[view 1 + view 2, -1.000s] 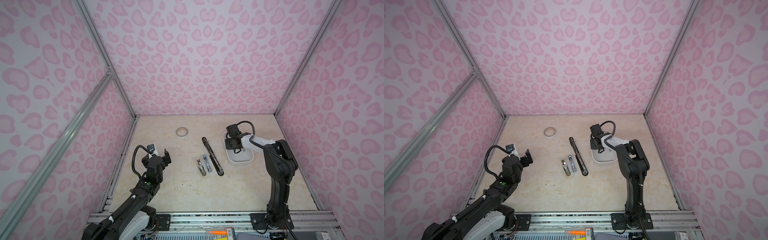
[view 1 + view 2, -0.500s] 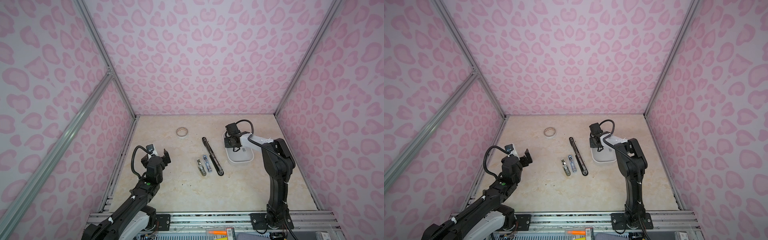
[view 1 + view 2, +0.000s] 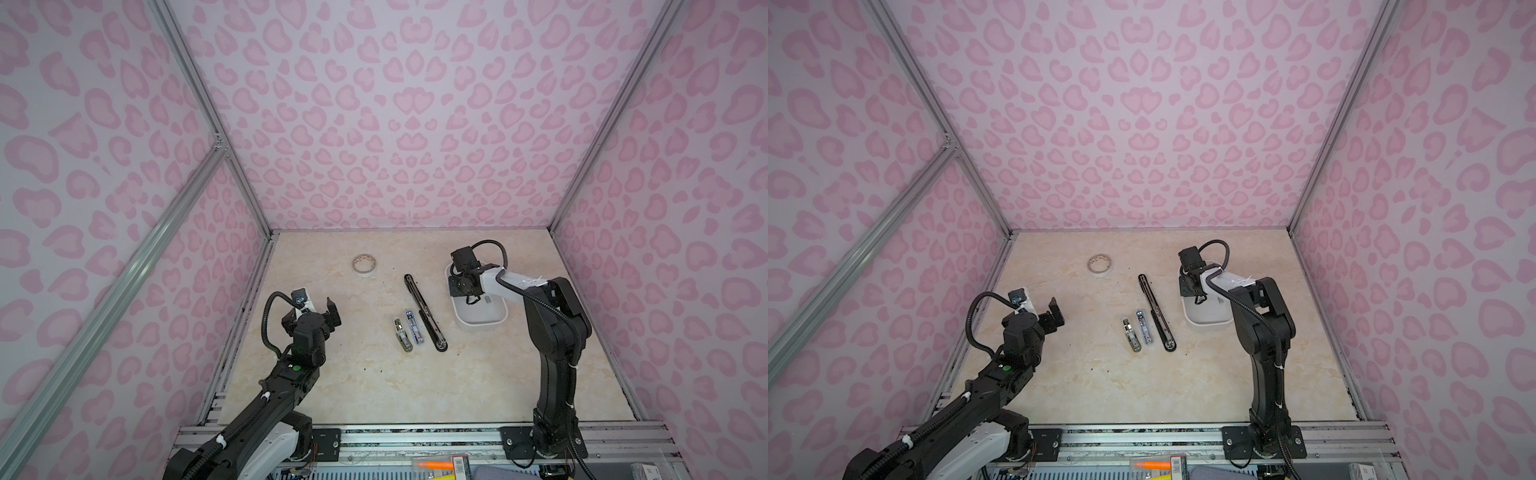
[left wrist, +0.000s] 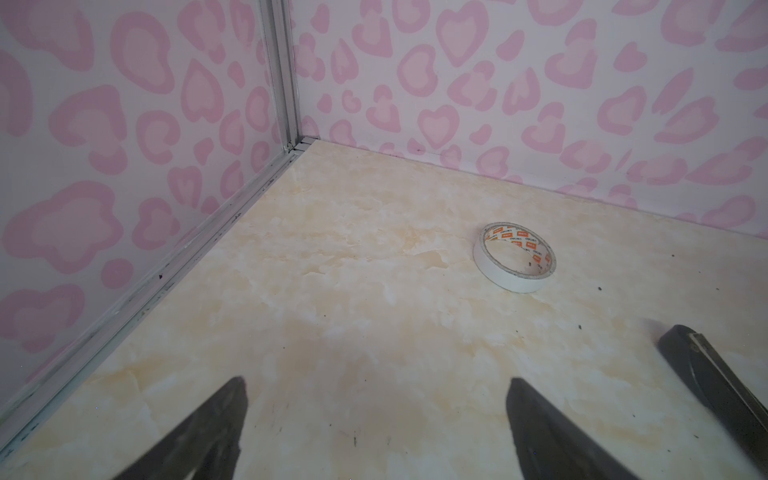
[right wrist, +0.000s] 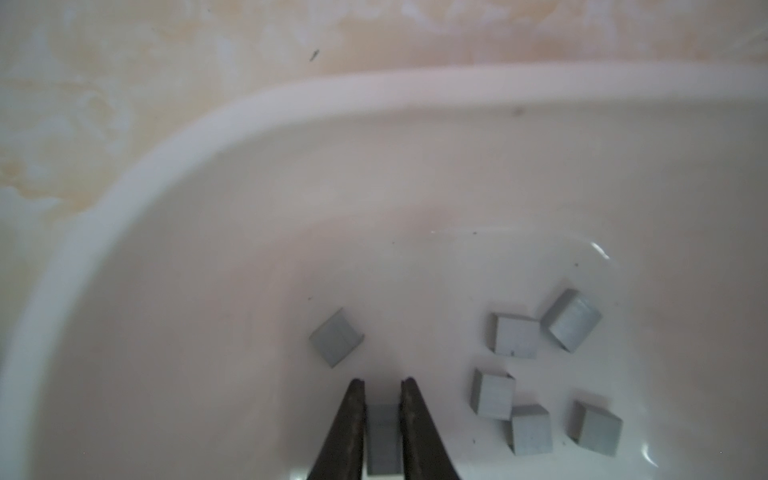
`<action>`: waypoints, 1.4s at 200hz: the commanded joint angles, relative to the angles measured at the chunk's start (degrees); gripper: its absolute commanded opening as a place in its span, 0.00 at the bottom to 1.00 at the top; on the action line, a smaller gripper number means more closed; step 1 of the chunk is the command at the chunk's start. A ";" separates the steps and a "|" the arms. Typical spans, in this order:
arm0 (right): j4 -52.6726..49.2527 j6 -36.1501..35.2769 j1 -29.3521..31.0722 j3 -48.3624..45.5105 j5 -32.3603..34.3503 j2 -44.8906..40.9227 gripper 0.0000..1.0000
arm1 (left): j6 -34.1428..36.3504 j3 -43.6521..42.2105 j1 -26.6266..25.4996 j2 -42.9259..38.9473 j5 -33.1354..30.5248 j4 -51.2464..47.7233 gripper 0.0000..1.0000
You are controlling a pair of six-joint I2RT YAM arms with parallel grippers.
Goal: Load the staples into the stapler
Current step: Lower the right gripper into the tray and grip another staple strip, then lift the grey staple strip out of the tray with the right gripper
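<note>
The right gripper [image 5: 383, 384] has stayed low inside the white tray [image 5: 137, 170] since a second ago, and its jaws are now pinched on one staple strip [image 5: 383, 436]. Six more staples [image 5: 515, 336], small matte grey blocks, lie loose on the tray floor beside it. A black stapler [image 3: 424, 311] lies just left of the tray. Well left of it, the left gripper [image 4: 374, 399] hangs wide open and has not moved.

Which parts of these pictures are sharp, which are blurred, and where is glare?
Right wrist view: the rim of the tray is soft, the staples sharper, small glare spots on the tray floor. Left wrist view: the fingers of the left gripper are blurred dark wedges, the tape roll crisp. Both top views: even light, faint shadows, darker corners.
</note>
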 commanded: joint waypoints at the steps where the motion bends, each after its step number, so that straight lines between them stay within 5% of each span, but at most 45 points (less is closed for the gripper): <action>1: -3.88 -0.22 0.19 -0.71 0.39 0.29 0.21 | -0.15 -0.07 0.04 -0.27 -0.68 2.03 0.98; 280: -4.82 -0.06 1.34 -0.57 0.07 0.83 0.15 | -0.39 -1.33 0.09 -2.16 -0.94 2.38 0.98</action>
